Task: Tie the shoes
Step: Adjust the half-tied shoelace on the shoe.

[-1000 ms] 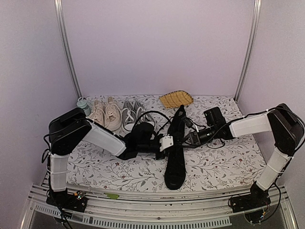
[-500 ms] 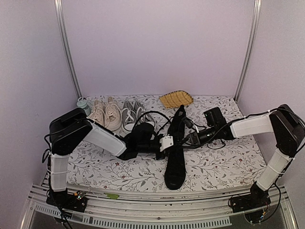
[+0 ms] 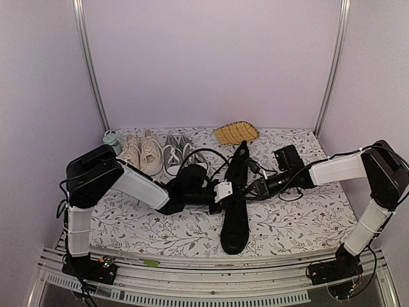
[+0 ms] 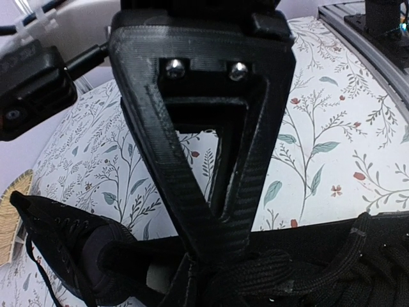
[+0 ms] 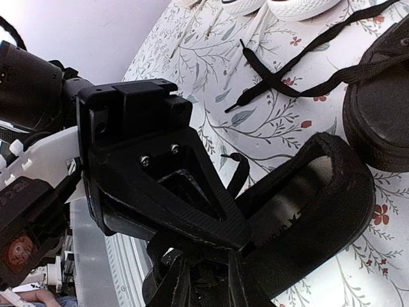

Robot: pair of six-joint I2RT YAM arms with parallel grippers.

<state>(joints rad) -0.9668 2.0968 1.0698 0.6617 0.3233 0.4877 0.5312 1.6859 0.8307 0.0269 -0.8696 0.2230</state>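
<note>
Where the 2 arms meet at mid-table, the entries run from the near edge outward.

Item 1: near black shoe (image 3: 234,225), toe toward the arm bases, lying under both pincers on the flowered table (image 3: 307,217).

Item 2: left pincer (image 4: 206,246), clenched, tips sunk in the laces (image 4: 275,272) at that shoe's throat. Whether a strand is pinched between them I cannot tell.

Item 3: right pincer (image 5: 234,238), close beside the left one, tips down at the same laces by the shoe's gaping mouth. Released or clenched, I cannot tell.

Item 4: far black shoe (image 3: 239,161), just beyond the pincers, with a loose lace (image 5: 291,61) lying on the table past them.

Item 5: beige pair (image 3: 142,153) and grey pair (image 3: 176,155), well beyond the left pincer and to its left. Neither belongs to this job.

Hazards, as I judge them:
- A pull from the clenched pincer may drag the light shoe instead of drawing lace.
- With 2 pincers this close, they may knock together or bury each other's strand.
- The trailing lace may snag.

Containers:
- 1 woven basket (image 3: 236,133), farthest beyond the pincers, with nothing visible in it.
- 1 teal cup (image 3: 111,138), far left of them, contents not visible.
</note>
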